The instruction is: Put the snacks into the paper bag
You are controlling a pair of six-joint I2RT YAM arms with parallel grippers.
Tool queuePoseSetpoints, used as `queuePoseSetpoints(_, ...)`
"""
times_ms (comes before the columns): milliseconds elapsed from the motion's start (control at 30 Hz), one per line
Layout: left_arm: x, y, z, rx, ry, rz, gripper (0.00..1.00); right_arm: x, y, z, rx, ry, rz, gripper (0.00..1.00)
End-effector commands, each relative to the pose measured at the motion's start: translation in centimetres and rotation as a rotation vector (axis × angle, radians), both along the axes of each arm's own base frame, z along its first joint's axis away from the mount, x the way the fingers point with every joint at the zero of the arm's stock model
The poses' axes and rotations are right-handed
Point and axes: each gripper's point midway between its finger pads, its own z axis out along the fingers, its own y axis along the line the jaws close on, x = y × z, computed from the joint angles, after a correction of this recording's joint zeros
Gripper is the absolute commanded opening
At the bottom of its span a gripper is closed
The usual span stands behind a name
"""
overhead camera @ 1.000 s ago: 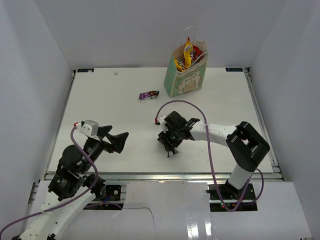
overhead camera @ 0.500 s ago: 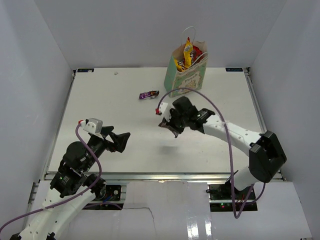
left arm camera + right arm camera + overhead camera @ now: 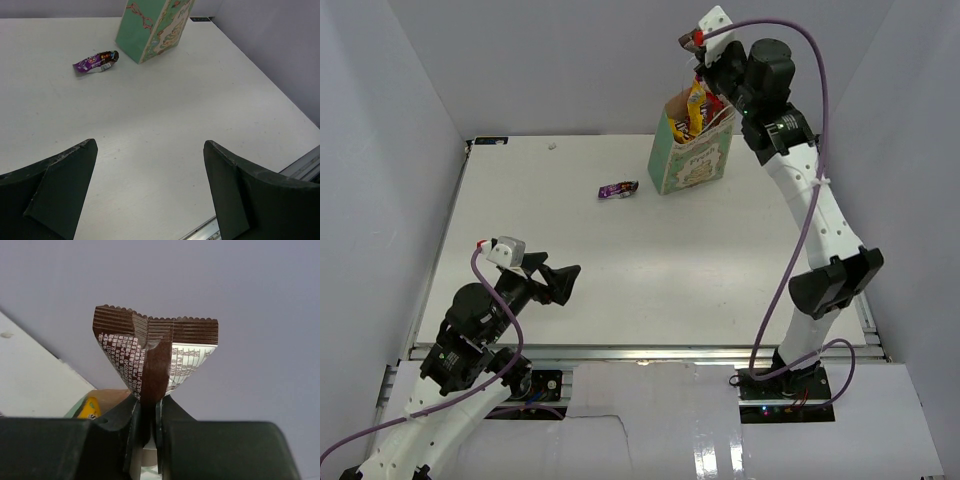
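The right pincer [image 3: 148, 405], raised high, is clamped tight on a brown-and-white bar wrapper with crimped edges [image 3: 155, 350], which juts out beyond its fingertips. Just beneath this pincer stands the small mint-green paper bag [image 3: 692, 160], a yellow candy packet [image 3: 695, 108] poking from its open top. The left pincer [image 3: 150, 150] hovers well above the white worktop [image 3: 620, 260], spread wide and holding nothing. Ahead of it, a small purple wrapper [image 3: 96, 61] lies near the bag's base.
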Motion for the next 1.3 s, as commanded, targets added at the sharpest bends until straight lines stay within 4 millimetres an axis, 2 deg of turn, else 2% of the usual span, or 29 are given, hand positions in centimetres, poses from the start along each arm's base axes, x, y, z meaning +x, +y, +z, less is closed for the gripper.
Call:
queuePoseSetpoints(0, 0.2, 0.0, -0.7, 0.020, 0.015, 0.000, 0.98, 5.2, -2.5, -1.4, 0.009, -0.037, -0.213, 0.08)
queuePoseSetpoints(33, 0.2, 0.0, -0.7, 0.020, 0.017, 0.002, 0.98, 6.2, -2.8, -2.0, 0.006, -0.038, -0.232, 0.08)
queuePoseSetpoints(100, 0.3, -0.1, -0.8, 0.024, 0.021, 0.003, 0.98, 7.7, -4.9, -2.3, 0.022, -0.049, -0.274, 0.08)
queuePoseSetpoints(133, 0.4, 0.0, -0.8, 0.024, 0.020, 0.006, 0.98, 8.7, -5.2, -3.7, 0.017, -0.026, -0.278, 0.08)
queuePoseSetpoints(167, 0.4, 0.0, -0.9, 0.025, 0.023, 0.006, 0.98, 9.4, -6.4, -4.5, 0.026, -0.007, -0.291, 0.08)
queuePoseSetpoints(200, 0.5, -0.1, -0.9, 0.028, 0.024, 0.006, 0.98, 9.8, -6.6, -5.3, 0.026, 0.011, -0.268, 0.08)
queuePoseSetpoints(233, 0.5, -0.1, -0.9, 0.030, 0.024, 0.006, 0.98, 10.5, -7.4, -7.2, 0.018, 0.049, -0.271, 0.08)
queuePoseSetpoints(267, 0.5, -0.1, -0.9, 0.030, 0.024, 0.006, 0.98, 10.6, -6.9, -8.2, 0.013, 0.072, -0.230, 0.08)
queuePoseSetpoints(300, 0.5, -0.1, -0.8, 0.030, 0.024, 0.006, 0.98, 10.7, -7.2, -9.1, 0.007, 0.089, -0.234, 0.08)
queuePoseSetpoints(367, 0.5, -0.1, -0.9, 0.031, 0.023, 0.003, 0.98, 10.4, -5.9, -11.5, -0.014, 0.142, -0.142, 0.08)
queuePoseSetpoints(433, 0.5, -0.2, -1.0, 0.035, 0.026, 0.001, 0.98, 9.8, -5.0, -12.5, -0.022, 0.168, -0.088, 0.08)
queuePoseSetpoints(467, 0.5, -0.2, -1.0, 0.034, 0.025, 0.000, 0.98, 9.3, -3.8, -13.2, -0.028, 0.188, -0.014, 0.08)
queuePoseSetpoints(533, 0.5, -0.2, -1.0, 0.035, 0.024, -0.003, 0.98, 8.6, -2.7, -14.4, -0.039, 0.229, 0.060, 0.08)
queuePoseSetpoints(567, 0.5, -0.2, -1.0, 0.035, 0.024, -0.003, 0.98, 8.1, -1.8, -14.5, -0.040, 0.239, 0.117, 0.08)
queuePoseSetpoints(667, 0.4, -0.3, -1.0, 0.035, 0.024, -0.006, 0.98, 7.7, -1.0, -14.3, -0.026, 0.248, 0.161, 0.08)
queuePoseSetpoints(800, 0.4, -0.3, -0.9, 0.033, 0.022, -0.008, 0.98, 7.7, -0.9, -12.7, 0.007, 0.220, 0.162, 0.08)
queuePoseSetpoints(900, 0.4, -0.3, -0.9, 0.035, 0.022, -0.010, 0.98, 7.5, -0.6, -12.4, 0.028, 0.222, 0.181, 0.08)
queuePoseSetpoints(1067, 0.4, -0.3, -0.9, 0.033, 0.022, -0.006, 0.98, 8.8, -1.3, -14.8, 0.024, 0.264, 0.116, 0.08)
queuePoseSetpoints(1167, 0.4, -0.3, -0.9, 0.033, 0.022, -0.008, 0.98, 9.6, -2.2, -16.2, 0.015, 0.287, 0.066, 0.12)
queuePoseSetpoints(1267, 0.4, -0.3, -0.9, 0.034, 0.023, -0.009, 0.98, 10.1, -3.1, -17.4, 0.008, 0.308, 0.028, 0.28)
